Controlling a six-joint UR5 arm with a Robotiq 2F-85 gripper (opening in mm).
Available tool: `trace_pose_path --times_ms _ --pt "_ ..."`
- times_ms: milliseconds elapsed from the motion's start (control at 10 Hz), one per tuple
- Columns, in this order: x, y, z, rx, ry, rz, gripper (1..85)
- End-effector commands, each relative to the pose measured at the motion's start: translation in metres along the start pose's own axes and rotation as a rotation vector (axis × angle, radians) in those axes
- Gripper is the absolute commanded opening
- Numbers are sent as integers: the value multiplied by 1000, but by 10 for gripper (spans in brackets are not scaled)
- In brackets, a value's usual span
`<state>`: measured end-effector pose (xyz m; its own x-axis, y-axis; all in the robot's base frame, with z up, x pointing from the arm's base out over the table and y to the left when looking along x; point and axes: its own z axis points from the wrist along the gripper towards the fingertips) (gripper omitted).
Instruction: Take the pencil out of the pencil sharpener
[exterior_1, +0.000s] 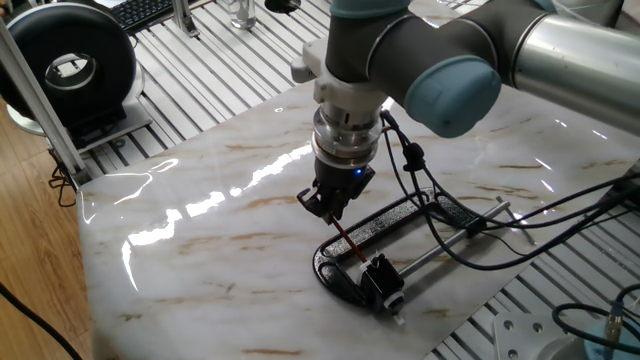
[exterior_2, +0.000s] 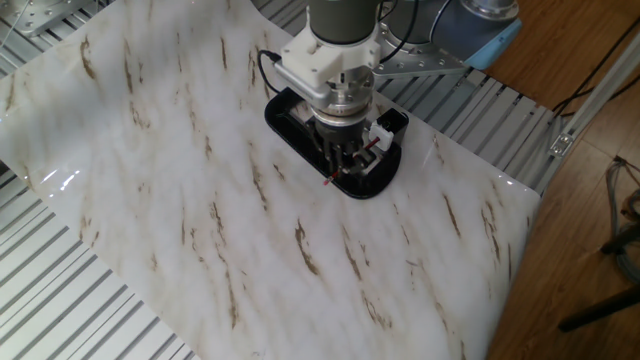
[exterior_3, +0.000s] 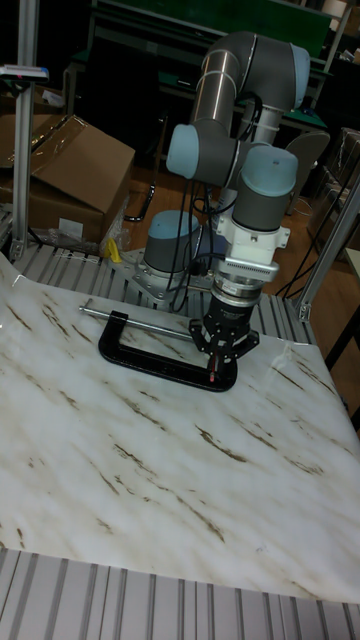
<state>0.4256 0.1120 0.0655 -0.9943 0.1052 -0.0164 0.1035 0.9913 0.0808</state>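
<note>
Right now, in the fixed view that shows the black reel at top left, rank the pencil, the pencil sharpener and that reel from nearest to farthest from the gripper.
1. The pencil: its upper end sits at the tips of the gripper.
2. The pencil sharpener: at the pencil's lower end, in the clamp.
3. The black reel: off the marble board, top left.
</note>
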Motion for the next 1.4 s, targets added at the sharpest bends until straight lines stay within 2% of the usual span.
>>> trace_pose_path --times_ms 0,300,600,800,1100,1300 --pt "-3 4 0 -17 -8 5 220" --pt "-3 3 4 -11 -9 12 210" --pt "-1 2 4 -4 -2 38 60" --pt "-4 1 4 -2 -3 43 10" --pt "-14 1 2 6 -11 35 10" --pt "-22 3 -3 17 1 27 10"
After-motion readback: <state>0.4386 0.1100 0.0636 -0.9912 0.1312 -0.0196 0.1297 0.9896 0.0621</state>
